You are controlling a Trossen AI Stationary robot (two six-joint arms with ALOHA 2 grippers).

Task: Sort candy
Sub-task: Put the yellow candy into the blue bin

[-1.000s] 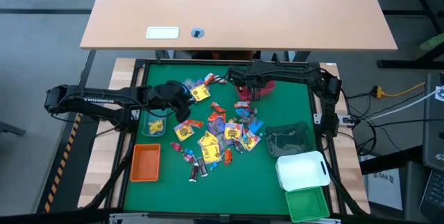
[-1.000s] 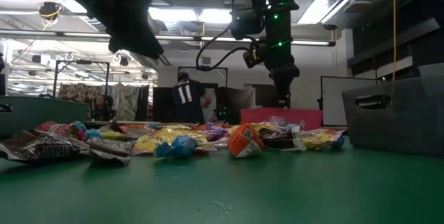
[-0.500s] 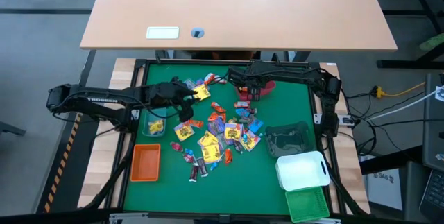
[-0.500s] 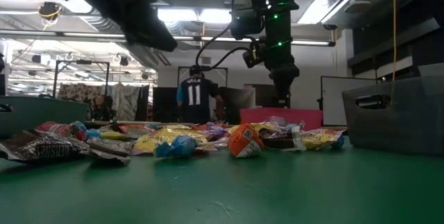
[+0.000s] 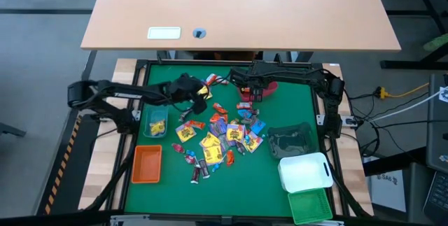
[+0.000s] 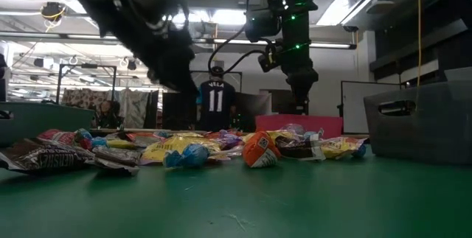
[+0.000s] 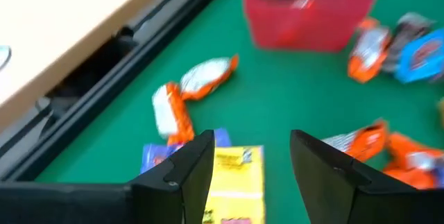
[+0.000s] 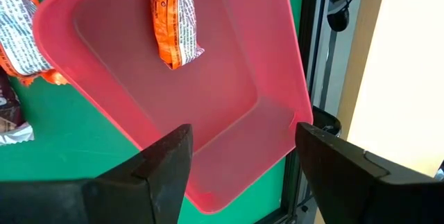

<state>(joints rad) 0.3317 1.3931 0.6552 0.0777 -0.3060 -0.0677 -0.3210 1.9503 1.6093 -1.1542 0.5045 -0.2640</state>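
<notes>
Right now the left gripper point(image 7: 251, 156) is hovering with its fingers spread and nothing between them, directly above a yellow candy point(image 7: 234, 186) at the far-left edge of the candy pile point(image 5: 220, 133). Seen from its wrist, two orange-and-white candies point(image 7: 186, 93) are lying just past the yellow one, toward the red bin point(image 7: 305, 9), and more orange candies point(image 7: 380, 144) are lying off to the side, nearer the pile. From above, this gripper point(image 5: 194, 94) is sitting to the left of the red bin point(image 5: 266, 89), with its arm reaching back past the clear bin point(image 5: 155, 123), which is holding a yellow candy of its own.

Meanwhile the right gripper point(image 8: 236, 158) is hanging over the red bin point(image 8: 208, 113) with its fingers wide apart and empty. One orange candy point(image 8: 173, 19) is lying inside the bin on its floor, well clear of the fingers, and further orange and brown wrappers point(image 8: 21, 50) are lying on the green mat just outside the bin's rim.

Nearer than the red bin, the pile is spreading across the middle of the mat point(image 5: 266, 177). An orange bin point(image 5: 147, 164) is sitting at the mat's left, and a dark bin point(image 5: 290, 140), a white bin point(image 5: 305, 172) and a green bin point(image 5: 310, 206) at its right.

Beyond the table, a person point(image 6: 214, 98) in a dark shirt numbered 11 is standing in the room.
</notes>
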